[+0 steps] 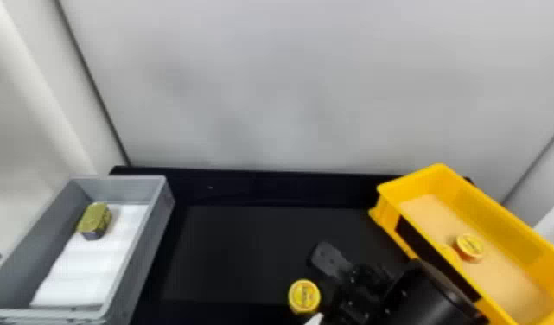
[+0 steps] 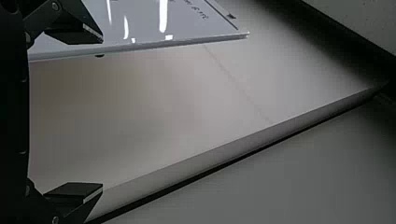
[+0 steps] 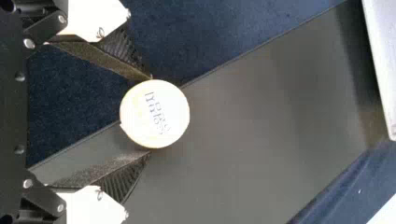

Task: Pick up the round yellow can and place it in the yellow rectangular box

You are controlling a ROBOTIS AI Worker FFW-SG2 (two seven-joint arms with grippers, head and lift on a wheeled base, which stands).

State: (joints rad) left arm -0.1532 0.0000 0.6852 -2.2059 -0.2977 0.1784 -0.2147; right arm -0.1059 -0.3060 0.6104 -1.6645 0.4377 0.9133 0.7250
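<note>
At the bottom centre of the head view, my right gripper (image 1: 315, 288) holds the round yellow can (image 1: 304, 297), its round face up. The right wrist view has the can (image 3: 155, 114) between the tips of my right gripper (image 3: 150, 115), a finger against either side. The yellow rectangular box (image 1: 392, 216) stands on the right, with another round yellow can (image 1: 469, 247) inside; the black right arm covers part of its near side. My left gripper (image 2: 102, 113) is parked away from the can, open, nothing between its fingers.
A grey box (image 1: 157, 229) stands at the left, holding a white sheet (image 1: 83, 268) and a gold-green tin (image 1: 95, 218). The black table (image 1: 245, 250) lies between the two boxes, with a pale wall (image 1: 288, 86) behind it.
</note>
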